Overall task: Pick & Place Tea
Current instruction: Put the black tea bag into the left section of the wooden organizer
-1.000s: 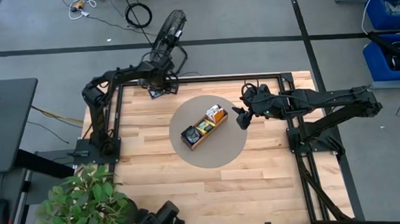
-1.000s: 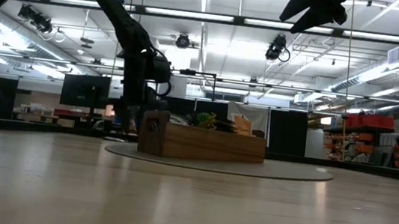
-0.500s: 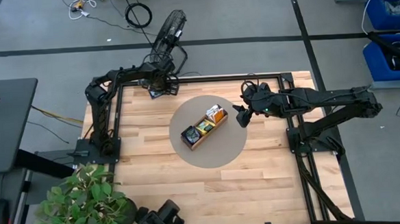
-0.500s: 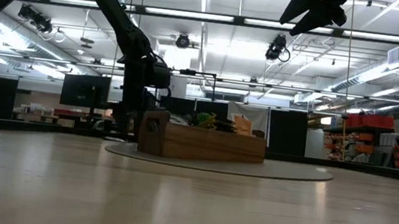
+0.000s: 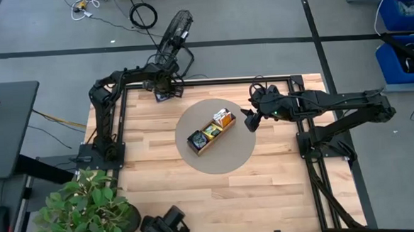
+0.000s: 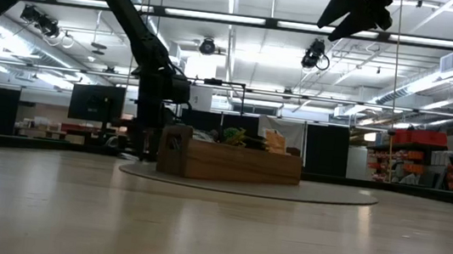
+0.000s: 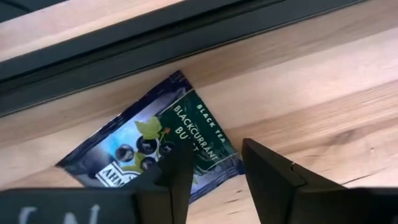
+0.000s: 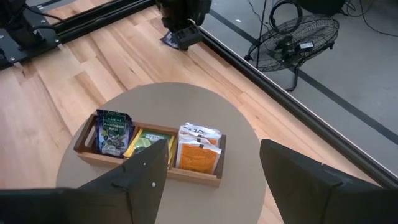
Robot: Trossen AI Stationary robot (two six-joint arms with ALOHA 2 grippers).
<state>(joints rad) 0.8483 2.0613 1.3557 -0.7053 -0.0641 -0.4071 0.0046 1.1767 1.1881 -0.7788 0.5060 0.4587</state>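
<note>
A dark navy tea packet (image 7: 149,146) lies flat on the wood at the table's far left, beside the black frame rail (image 7: 155,43). My left gripper (image 7: 214,180) points down over it, open, with the packet's near corner (image 7: 214,163) between its fingers. A brown wooden tray (image 5: 211,132) on a round mat (image 5: 230,156) holds a navy packet (image 8: 112,132), a green-yellow one (image 8: 146,142) and orange-and-white ones (image 8: 198,149), all upright. My right gripper (image 8: 211,180) hangs open in the air to the right of the tray. My left gripper comes at the navy packet from above, one finger (image 7: 177,177) over its printed face and the other (image 7: 267,177) beyond its edge over bare wood. I cannot tell whether either finger touches the packet. The packet lies flat on the table.
The black frame rail (image 5: 212,80) borders the table's far and side edges. A fan (image 5: 174,32) stands on the floor past the far edge. A potted plant (image 5: 87,207) fills the near left corner. Bare wood lies all around the mat.
My left gripper has sunk a little toward the table over the navy packet at the far left. The packet has not moved.
</note>
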